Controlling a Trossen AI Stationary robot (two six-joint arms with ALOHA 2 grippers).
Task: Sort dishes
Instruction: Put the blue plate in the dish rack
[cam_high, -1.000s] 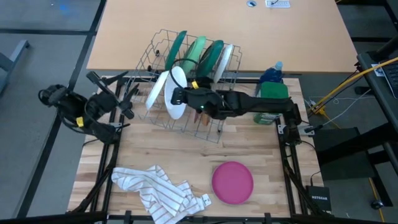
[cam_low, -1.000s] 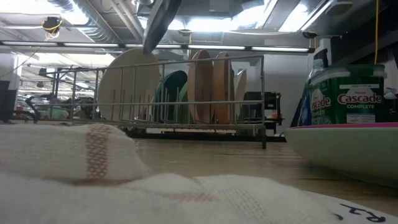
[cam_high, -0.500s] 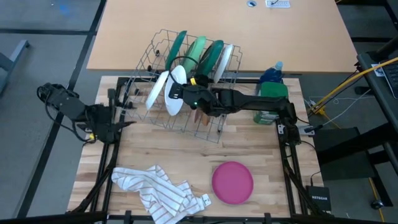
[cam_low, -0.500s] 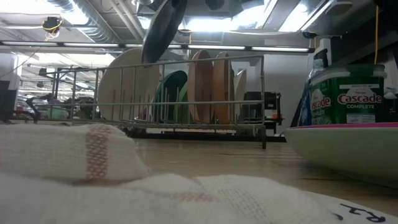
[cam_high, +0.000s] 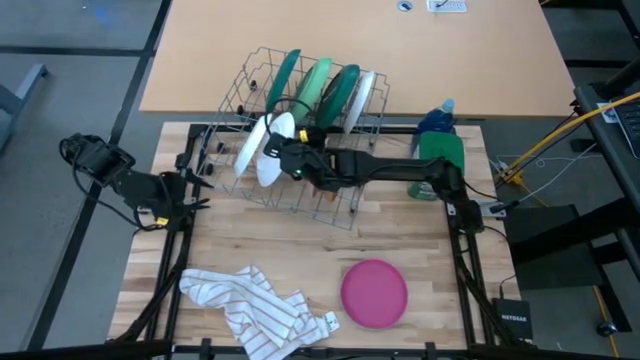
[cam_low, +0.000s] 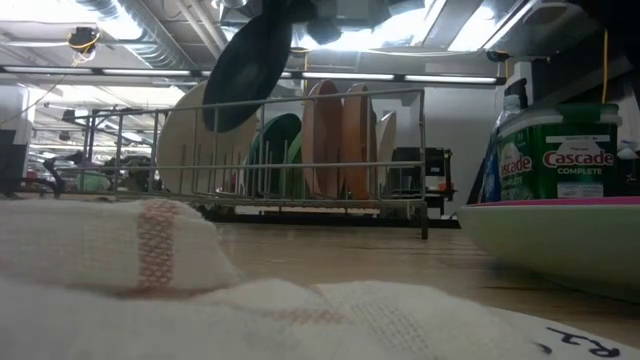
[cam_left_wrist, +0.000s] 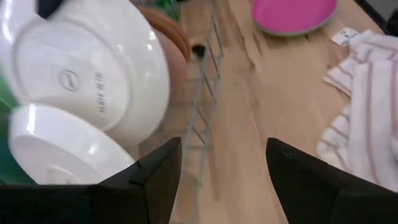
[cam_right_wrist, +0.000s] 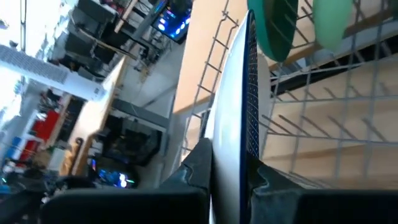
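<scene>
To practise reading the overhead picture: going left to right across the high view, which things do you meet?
Left gripper → white plate held by right gripper → pink plate → green-lidded container.

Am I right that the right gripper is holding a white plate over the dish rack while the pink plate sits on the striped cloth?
Not quite. The right gripper does hold the white plate over the dish rack, but the pink plate lies on the bare wooden table, beside the striped cloth and apart from it. The high view shows this.
</scene>
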